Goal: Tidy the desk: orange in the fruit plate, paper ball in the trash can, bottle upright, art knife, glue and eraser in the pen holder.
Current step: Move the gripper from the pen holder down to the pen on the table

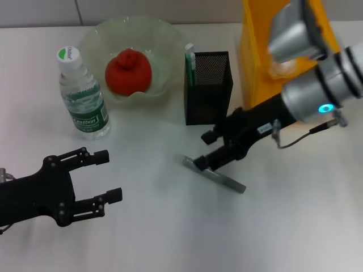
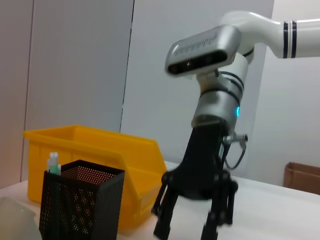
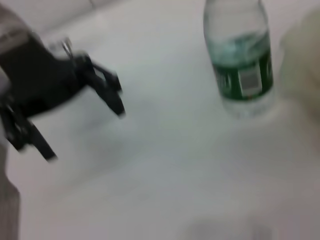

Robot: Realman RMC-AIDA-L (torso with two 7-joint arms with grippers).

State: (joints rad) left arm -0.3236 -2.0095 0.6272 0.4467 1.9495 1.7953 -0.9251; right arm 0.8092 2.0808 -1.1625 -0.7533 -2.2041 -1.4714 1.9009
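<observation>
Your right gripper (image 1: 205, 150) is reaching down with fingers spread apart over the grey art knife (image 1: 214, 174) lying flat on the desk (image 1: 283, 226) at six o'clock from the pen holder (image 1: 207, 86), while your left gripper (image 1: 108, 175) is waiting released at eight o'clock, below the upright bottle (image 1: 83, 96)

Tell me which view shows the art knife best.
The head view: the art knife lies flat on the desk in front of the pen holder, with the right gripper down at it. The left wrist view shows that gripper but not the knife; the right wrist view shows no clear sign of it.
</observation>
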